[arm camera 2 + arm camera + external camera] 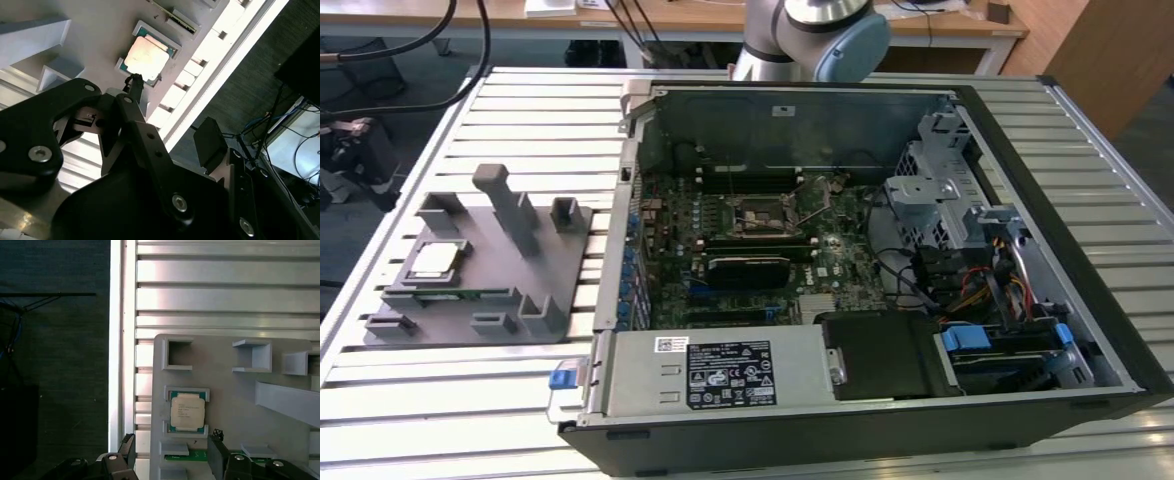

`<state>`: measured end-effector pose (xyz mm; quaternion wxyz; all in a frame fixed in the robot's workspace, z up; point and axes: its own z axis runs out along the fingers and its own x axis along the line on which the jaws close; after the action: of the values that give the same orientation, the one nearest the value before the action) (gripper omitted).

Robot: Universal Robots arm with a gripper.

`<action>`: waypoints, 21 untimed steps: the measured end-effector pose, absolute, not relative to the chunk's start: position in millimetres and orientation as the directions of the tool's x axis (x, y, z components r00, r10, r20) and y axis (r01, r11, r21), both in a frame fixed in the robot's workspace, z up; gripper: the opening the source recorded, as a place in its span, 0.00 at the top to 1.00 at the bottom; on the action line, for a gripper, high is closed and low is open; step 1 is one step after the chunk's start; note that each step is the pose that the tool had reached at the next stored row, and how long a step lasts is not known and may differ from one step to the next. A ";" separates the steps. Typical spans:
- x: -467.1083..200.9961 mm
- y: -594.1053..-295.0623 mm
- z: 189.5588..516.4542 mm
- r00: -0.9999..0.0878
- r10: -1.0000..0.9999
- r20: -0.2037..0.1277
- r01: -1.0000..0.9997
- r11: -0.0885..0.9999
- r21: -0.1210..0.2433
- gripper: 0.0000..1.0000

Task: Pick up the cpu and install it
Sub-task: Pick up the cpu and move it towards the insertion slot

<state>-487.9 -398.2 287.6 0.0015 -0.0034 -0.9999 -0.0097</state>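
The cpu [432, 260], a flat square chip with a silver top, lies in a recess of the grey fixture [534, 255] at the exterior view's left. In both wrist views the cpu [187, 410] [147, 57] rests untouched in its nest. My gripper [172, 456] hovers above the fixture, open, with nothing between its black fingers [218, 457]. In the second wrist view one fingertip [134, 84] lines up near the chip's edge. The bare socket [763, 215] sits on the motherboard inside the open computer case [1067, 200].
The fixture [225, 380] carries several upright blocks and posts [500, 195] around the chip. A green board strip [192, 456] lies in a slot beside the cpu. The slatted metal table [225, 295] ends close by, with dark floor [55, 365] past its edge. The arm's base [807, 35] stands behind the case.
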 end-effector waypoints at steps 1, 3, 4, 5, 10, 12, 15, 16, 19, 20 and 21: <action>-487.6 -398.2 286.7 -1.000 0.007 0.003 0.007 1.000 0.019 0.32; -487.3 -398.2 285.1 -1.000 0.007 0.003 0.007 1.000 0.019 0.32; -487.1 -398.2 284.7 -1.000 0.007 0.003 0.007 1.000 0.019 0.32; -486.9 -398.2 284.4 -1.000 0.007 0.003 0.007 1.000 0.019 0.32; -486.4 -398.3 283.4 -1.000 0.007 0.003 0.007 1.000 0.019 0.32; -486.2 -398.2 283.2 -1.000 0.007 0.003 0.007 1.000 0.019 0.32; -484.8 -398.3 283.1 -1.000 0.007 0.003 0.007 1.000 0.019 0.32; -484.2 -398.3 282.9 -1.000 0.007 0.003 0.007 1.000 0.019 0.32; -482.4 -398.2 282.5 -1.000 0.007 0.003 0.007 1.000 0.019 0.32; -482.2 -398.2 282.1 -1.000 0.007 0.003 0.007 1.000 0.019 0.32; -482.1 -398.2 281.9 -1.000 0.007 0.003 0.007 1.000 0.019 0.32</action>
<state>-482.1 -398.2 281.9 0.0014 -0.0035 -0.9999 -0.0097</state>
